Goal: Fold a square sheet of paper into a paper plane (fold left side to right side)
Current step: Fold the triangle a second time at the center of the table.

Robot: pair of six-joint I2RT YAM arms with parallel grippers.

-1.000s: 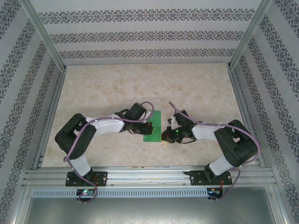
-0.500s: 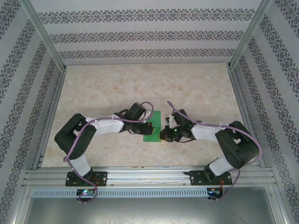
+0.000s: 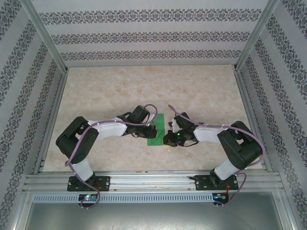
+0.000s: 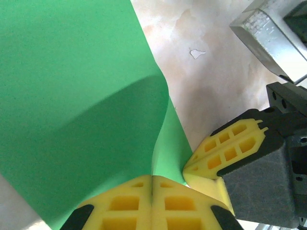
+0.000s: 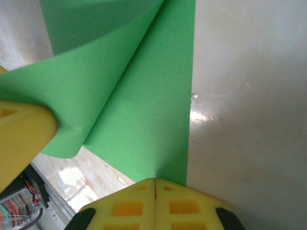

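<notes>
Marbled table (image 3: 120, 91) holds the square sheet of paper (image 3: 157, 125), its curled flap held in my closed left gripper (image 4: 152, 184), its right edge at my closed right gripper (image 5: 154, 184).

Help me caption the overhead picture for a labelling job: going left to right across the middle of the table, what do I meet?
left arm → left tool → green paper → right tool → right arm
</notes>
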